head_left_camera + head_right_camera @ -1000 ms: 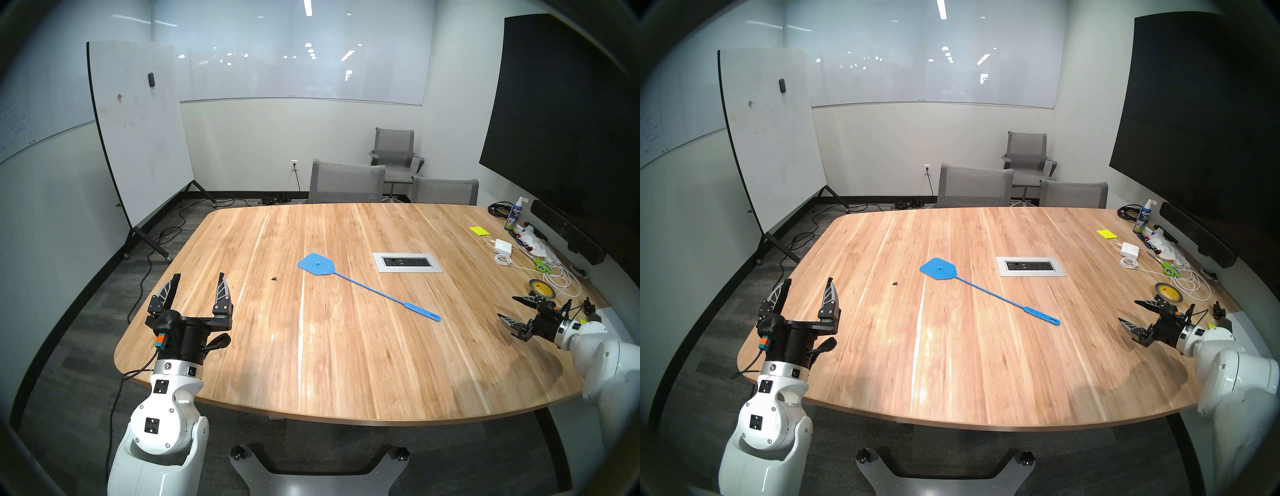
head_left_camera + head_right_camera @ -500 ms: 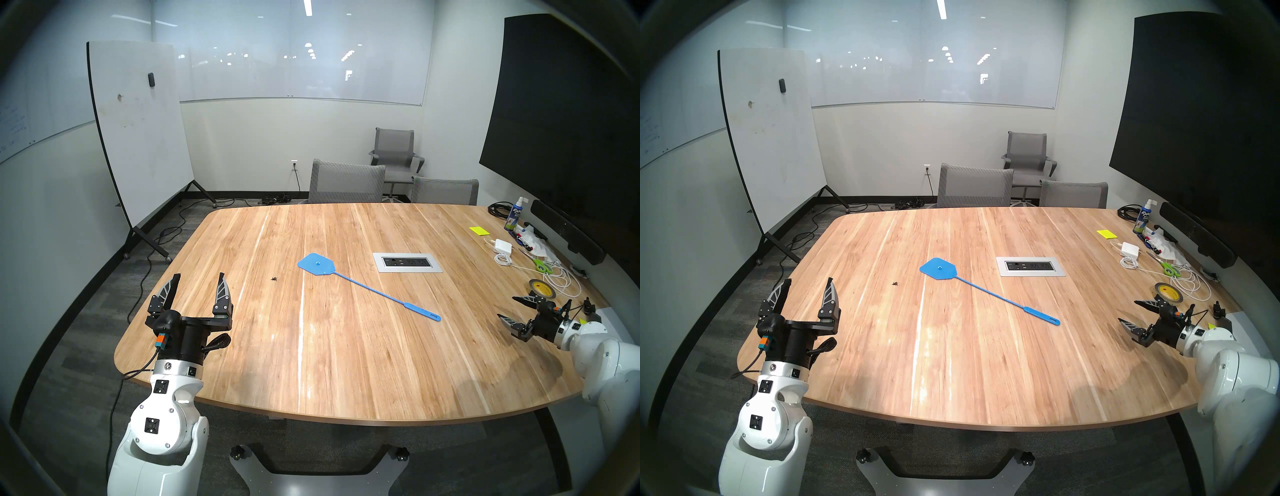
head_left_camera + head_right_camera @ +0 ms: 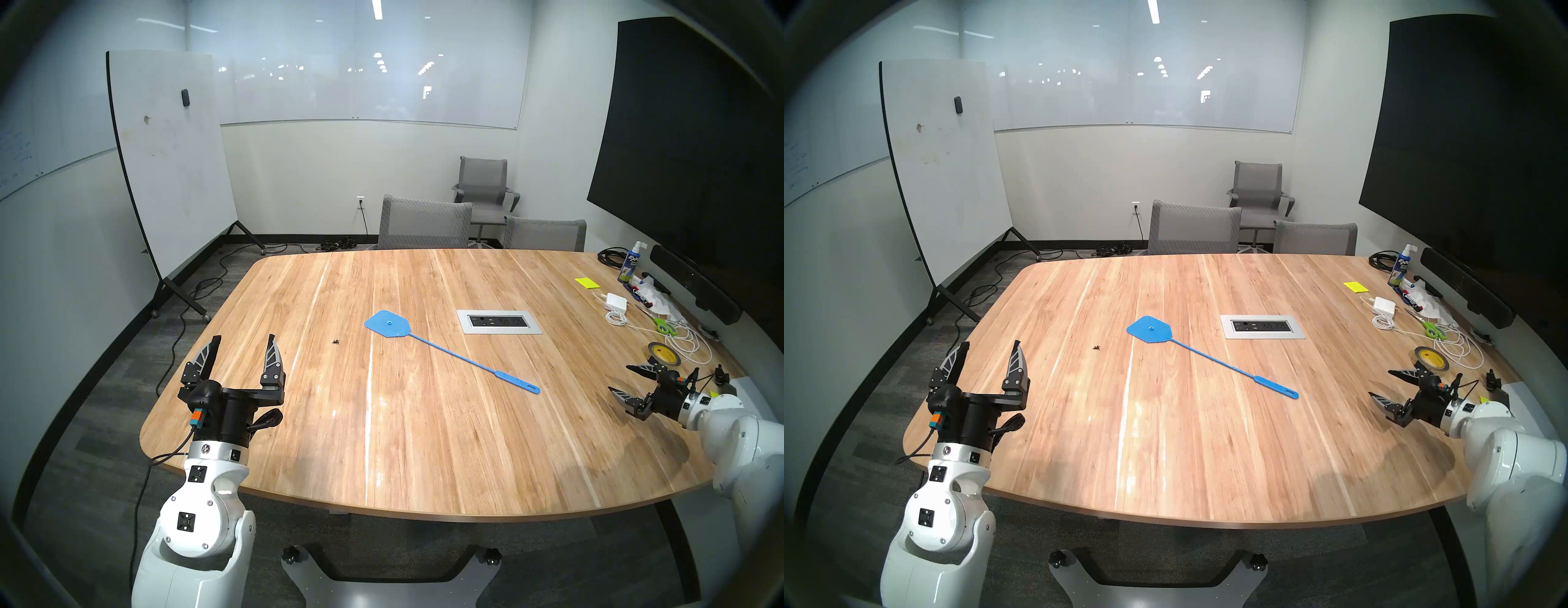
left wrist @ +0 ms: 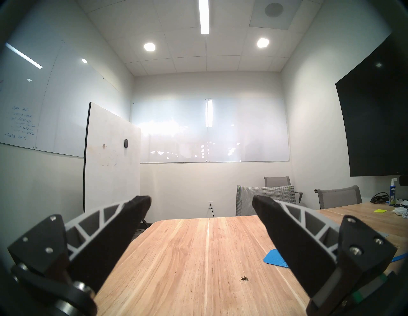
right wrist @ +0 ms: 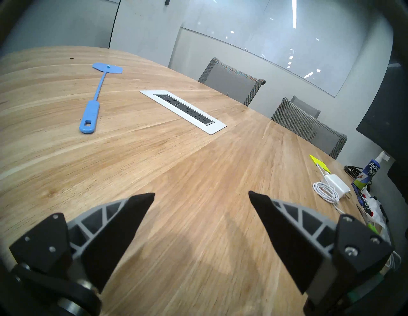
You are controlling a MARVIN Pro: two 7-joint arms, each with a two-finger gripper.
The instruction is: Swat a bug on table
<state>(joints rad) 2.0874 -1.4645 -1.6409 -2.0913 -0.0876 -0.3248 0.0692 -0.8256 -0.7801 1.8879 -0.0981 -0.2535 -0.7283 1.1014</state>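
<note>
The bug [image 3: 336, 341] [image 3: 1096, 348] [image 4: 244, 279] [image 5: 71, 58] is a tiny dark speck on the wood-plank table [image 3: 424, 446] [image 3: 1187, 458], left of centre. A blue fly swatter [image 3: 441, 349] [image 3: 1204, 353] [image 5: 97, 92] lies flat to its right, head toward the bug, handle pointing at the right side. My left gripper [image 3: 244, 338] [image 3: 991, 344] [image 4: 201, 199] hovers open and empty at the table's left edge, short of the bug. At the right edge my right gripper [image 3: 618, 378] [image 3: 1379, 383] [image 5: 201, 194] is open and empty, well clear of the swatter handle.
A silver outlet panel [image 3: 499, 321] [image 5: 183, 110] is set into the table beyond the swatter. Along the right edge lie a tape roll [image 3: 663, 353], white cables with a charger [image 3: 617, 302], green scissors [image 3: 664, 326], a spray bottle [image 3: 633, 262] and yellow notes [image 3: 586, 282]. Grey chairs [image 3: 424, 223] stand behind.
My right gripper has crept very slightly leftward over the table edge. The left arm, swatter and bug are where they were.
</note>
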